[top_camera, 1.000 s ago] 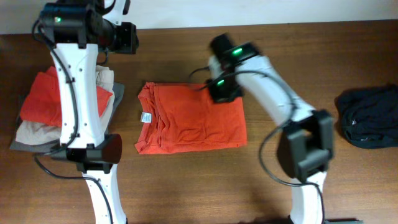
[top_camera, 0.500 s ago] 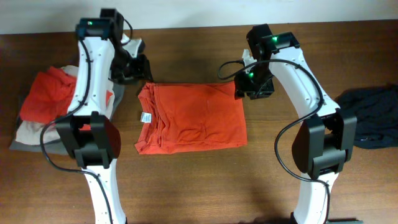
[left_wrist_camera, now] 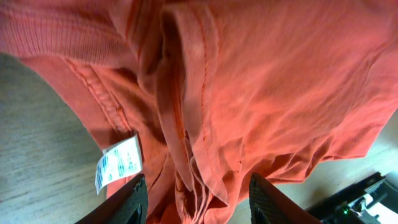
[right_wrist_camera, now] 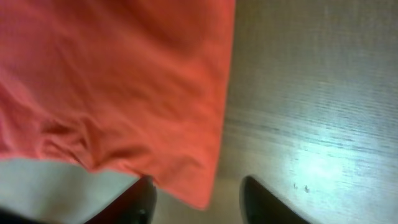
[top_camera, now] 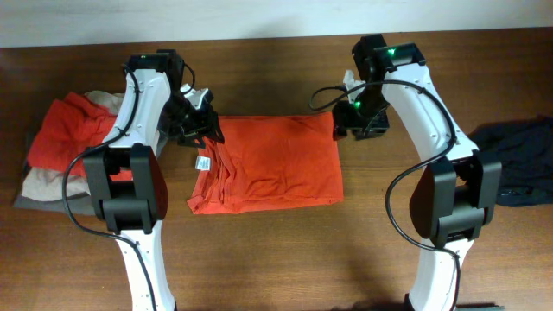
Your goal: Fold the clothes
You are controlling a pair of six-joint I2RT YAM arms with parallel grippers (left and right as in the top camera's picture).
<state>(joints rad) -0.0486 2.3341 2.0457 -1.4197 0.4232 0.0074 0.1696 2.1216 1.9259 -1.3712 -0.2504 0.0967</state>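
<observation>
The clothes in hand are a folded orange-red T-shirt (top_camera: 270, 168) lying flat at mid-table, its small white label (top_camera: 203, 162) at the left edge. My left gripper (top_camera: 198, 129) hovers over the shirt's top-left corner. In the left wrist view it (left_wrist_camera: 202, 208) stands open, with stacked fabric folds (left_wrist_camera: 199, 124) and the label (left_wrist_camera: 118, 163) below and between the fingers. My right gripper (top_camera: 352, 122) is at the shirt's top-right corner. In the right wrist view it (right_wrist_camera: 202, 204) is open, and the shirt's corner (right_wrist_camera: 202, 186) lies between its fingers without being pinched.
A pile of other garments (top_camera: 65, 151), orange and beige, sits at the table's left edge. A dark garment (top_camera: 518, 164) lies bunched at the far right. Bare wooden table (top_camera: 276, 250) runs along the front.
My left arm came down to the shirt's top-left corner. My right gripper moved off the shirt's top edge to its right corner and opened.
</observation>
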